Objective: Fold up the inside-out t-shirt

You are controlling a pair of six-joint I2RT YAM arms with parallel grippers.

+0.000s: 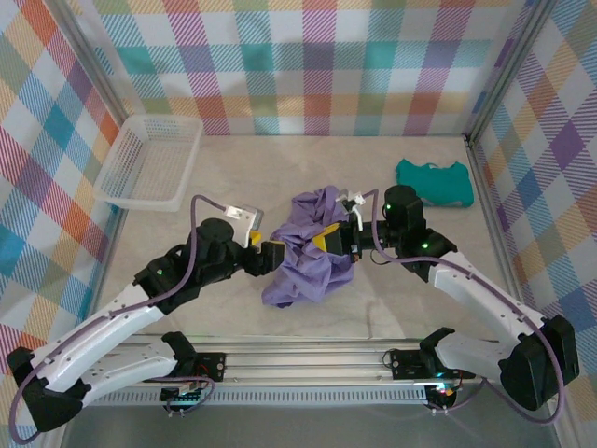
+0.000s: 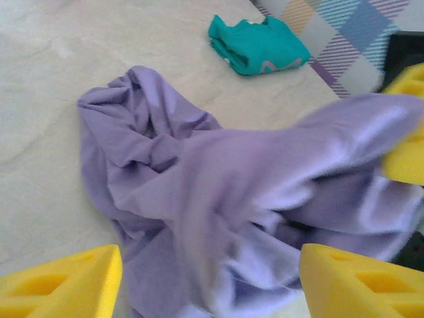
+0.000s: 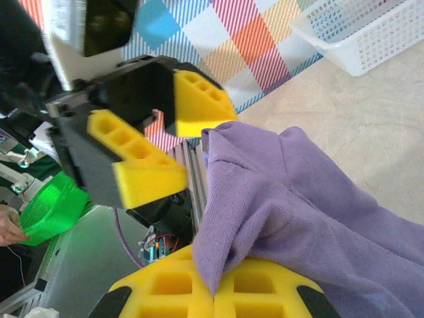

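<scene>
The inside-out t-shirt (image 1: 312,252) is a crumpled lavender heap at the table's centre. My right gripper (image 3: 215,291) is shut on a pinched fold of the shirt (image 3: 298,199), which hangs down from its yellow pads. From above, the right gripper (image 1: 328,241) sits on the heap's right side. The left gripper (image 1: 278,254) is at the heap's left edge. In the left wrist view it (image 2: 211,271) stands open, its yellow fingers (image 2: 66,285) wide apart, and loose cloth (image 2: 218,192) lies below the gap, not clamped. The right wrist view shows the left gripper's fingers (image 3: 142,165) apart beside the cloth.
A smaller teal folded garment (image 1: 434,182) lies at the back right near the wall. A white mesh basket (image 1: 149,161) stands at the back left. Checked walls enclose the table. Bare tabletop (image 1: 242,177) lies behind the shirt.
</scene>
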